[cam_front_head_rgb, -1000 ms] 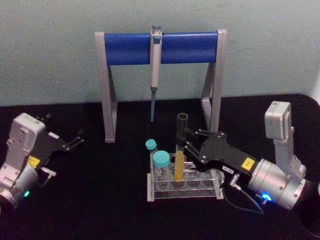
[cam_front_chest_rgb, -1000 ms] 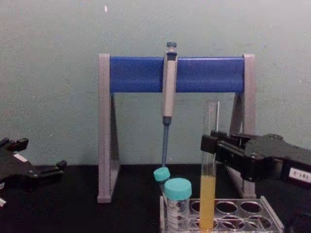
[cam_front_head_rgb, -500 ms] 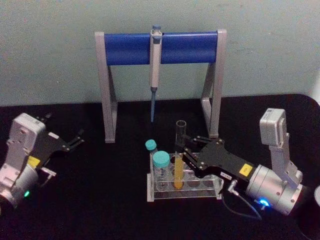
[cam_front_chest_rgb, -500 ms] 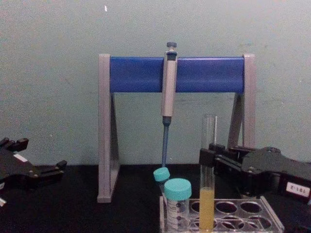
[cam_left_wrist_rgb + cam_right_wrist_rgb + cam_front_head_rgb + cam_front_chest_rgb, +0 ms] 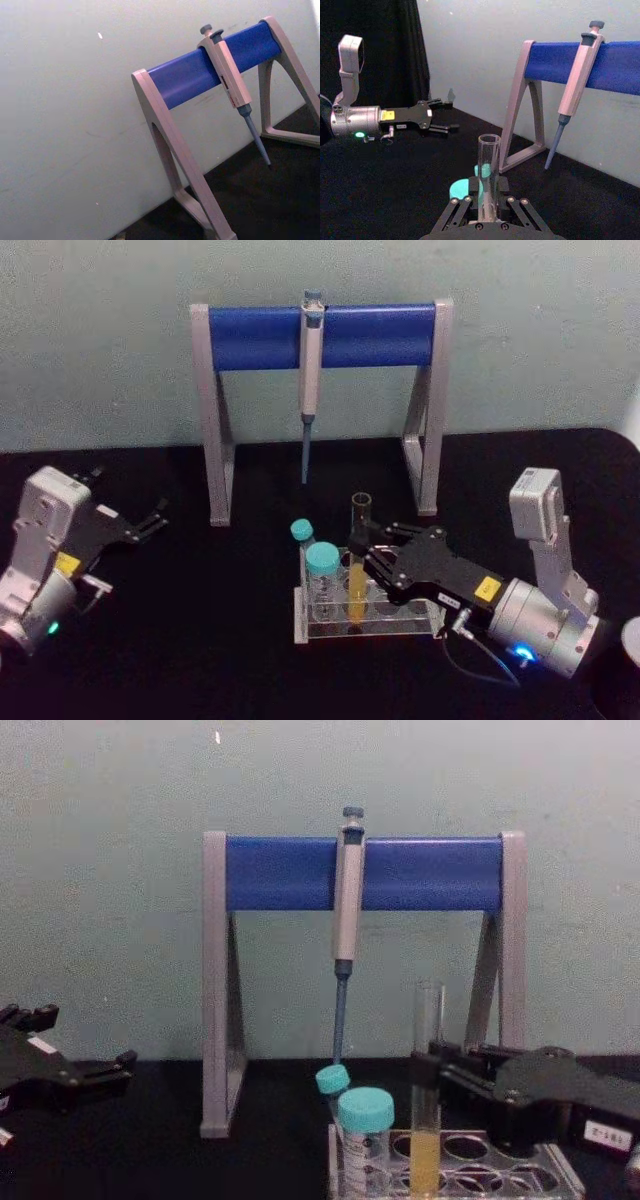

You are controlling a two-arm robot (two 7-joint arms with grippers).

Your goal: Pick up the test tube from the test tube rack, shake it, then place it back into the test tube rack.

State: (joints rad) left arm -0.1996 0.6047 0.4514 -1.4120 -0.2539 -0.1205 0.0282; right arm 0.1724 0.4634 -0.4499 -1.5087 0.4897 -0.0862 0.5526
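Black tabletop: the right gripper (image 5: 362, 558) is closed around the test tube (image 5: 358, 560), upright in the test tube rack (image 5: 368, 622); likely light, slick, fragile glass, best gripped gently mid-length; the left gripper (image 5: 150, 520) rests spread apart.

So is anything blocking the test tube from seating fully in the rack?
Nothing visible does. The right hand holds the test tube upright in the test tube rack; the teal-capped tubes stand beside it.
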